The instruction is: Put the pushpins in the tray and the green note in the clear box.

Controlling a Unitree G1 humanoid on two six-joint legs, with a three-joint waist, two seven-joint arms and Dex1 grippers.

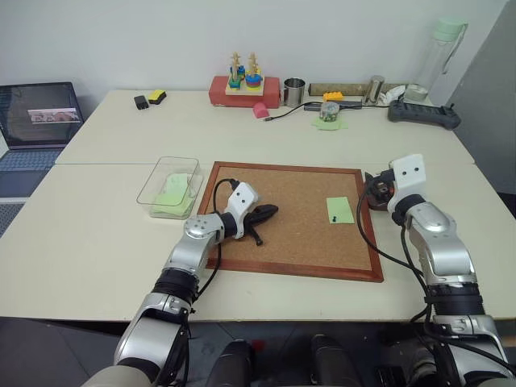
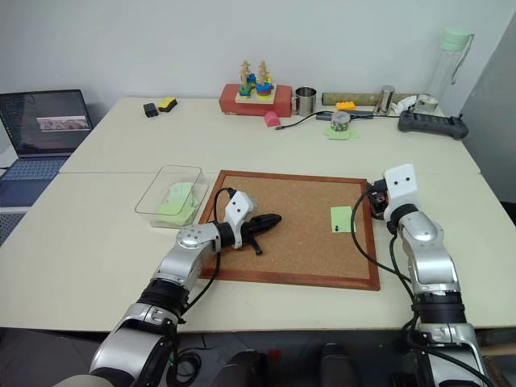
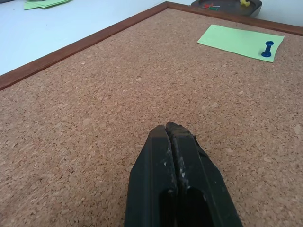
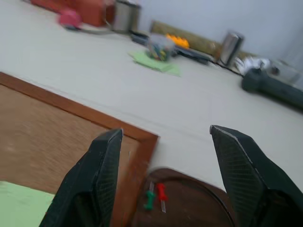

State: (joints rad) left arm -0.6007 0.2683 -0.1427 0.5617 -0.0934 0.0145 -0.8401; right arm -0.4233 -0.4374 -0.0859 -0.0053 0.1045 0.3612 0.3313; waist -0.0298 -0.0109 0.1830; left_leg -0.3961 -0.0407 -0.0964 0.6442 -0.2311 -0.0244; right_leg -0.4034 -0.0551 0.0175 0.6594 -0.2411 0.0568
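Showing speckled tan on the corkboard [image 1: 290, 218], framed in reddish-brown wood. Lying pale green, the green note [image 1: 339, 210], pinned by a blue pushpin [image 3: 268, 48]. Resting red [image 4: 161, 192] and green [image 4: 149, 200] pushpins in the dark brown tray [image 4: 189, 208]. Holding pale green paper inside the clear box [image 1: 149, 197].

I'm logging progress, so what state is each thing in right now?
Left gripper: shut, empty, over the corkboard.
Right gripper: open, empty, above the tray.
Tray: holds a red pin, a green pin and a yellow one.
Green note: on the corkboard, pinned by a blue pin.
Clear box: open, green notes inside.
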